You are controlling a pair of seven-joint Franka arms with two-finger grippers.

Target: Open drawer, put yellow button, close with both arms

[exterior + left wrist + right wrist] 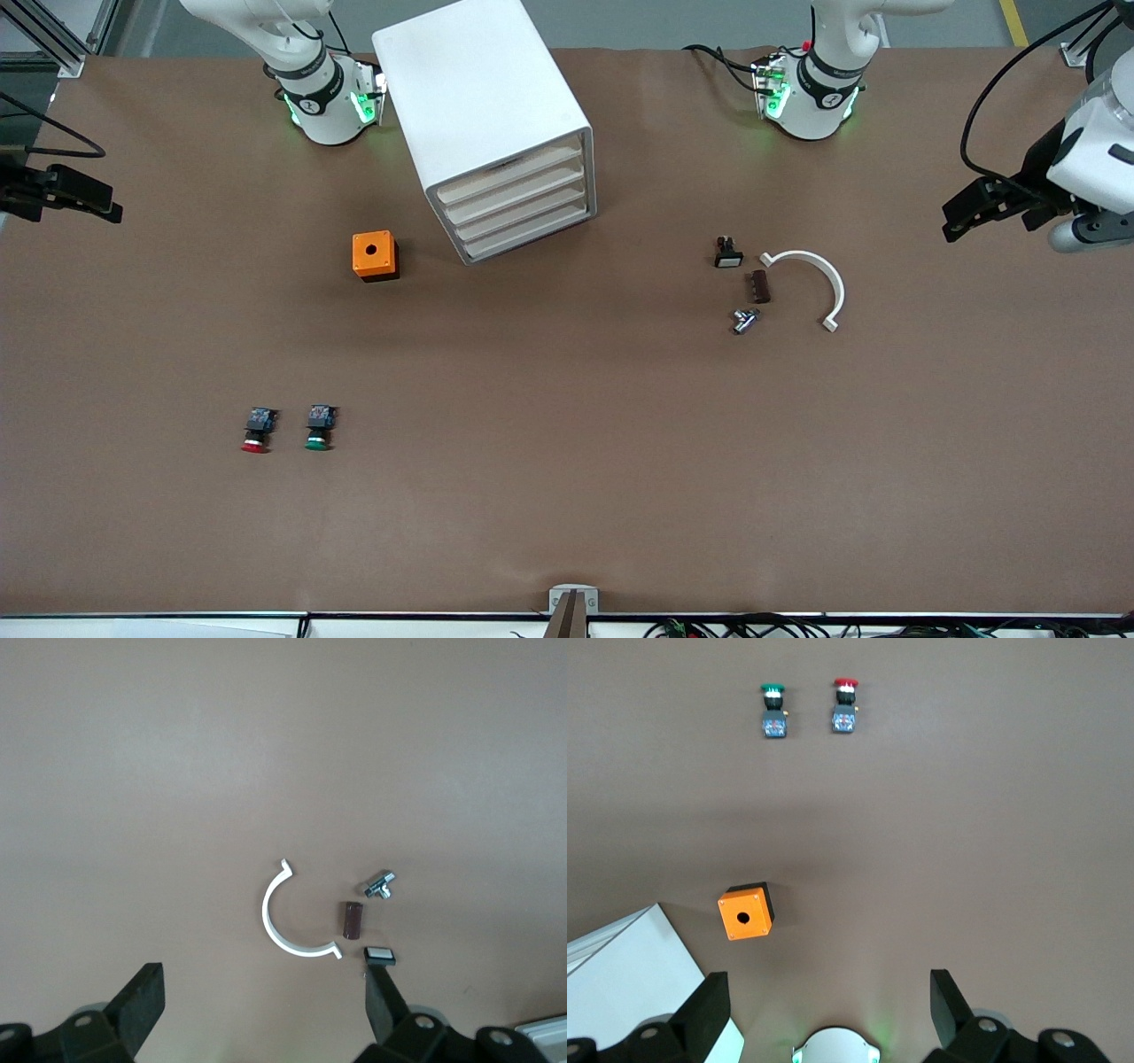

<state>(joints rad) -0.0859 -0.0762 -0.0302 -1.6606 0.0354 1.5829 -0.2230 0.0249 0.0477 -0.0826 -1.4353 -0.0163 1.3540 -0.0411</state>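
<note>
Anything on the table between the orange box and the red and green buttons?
No. In the front view the stretch from the orange box to the red button and green button is bare brown table; the right wrist view agrees.

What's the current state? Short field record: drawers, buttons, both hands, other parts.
drawers: all four shut in the white cabinet; top drawer shut
yellow button: not visible in any view
other buttons: red button and green button side by side, nearer the front camera than the orange box
left hand: open, raised at the left arm's end of the table, moving
right hand: open, raised at the right arm's end, moving slowly
small parts: white curved clip, brown block, metal fitting, black switch part clustered toward the left arm's end
</note>
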